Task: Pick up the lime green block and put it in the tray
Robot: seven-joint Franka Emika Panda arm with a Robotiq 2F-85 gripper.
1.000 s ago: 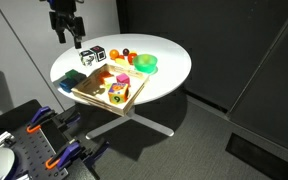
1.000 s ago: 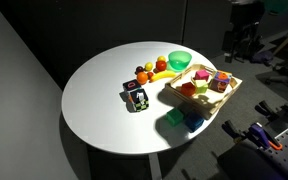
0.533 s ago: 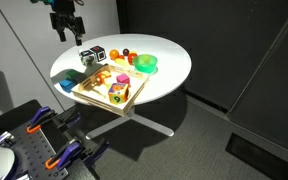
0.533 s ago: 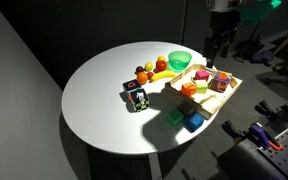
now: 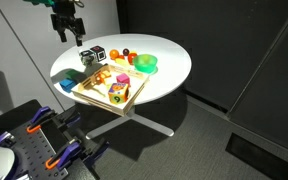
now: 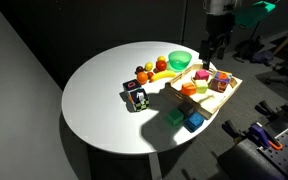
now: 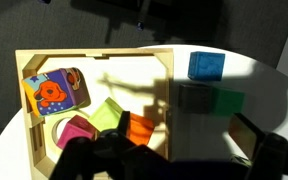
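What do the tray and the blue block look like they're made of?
The tray looks like light unfinished wood: pale tan and matte. The blue block could be painted wood or plastic; its even, solid colour leaves that open.

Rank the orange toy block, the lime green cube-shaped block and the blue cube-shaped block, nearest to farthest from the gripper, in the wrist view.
1. Orange toy block: inside the light wooden tray, low in view.
2. Lime green block: in the tray beside the orange block.
3. Blue block: beyond the lime one.
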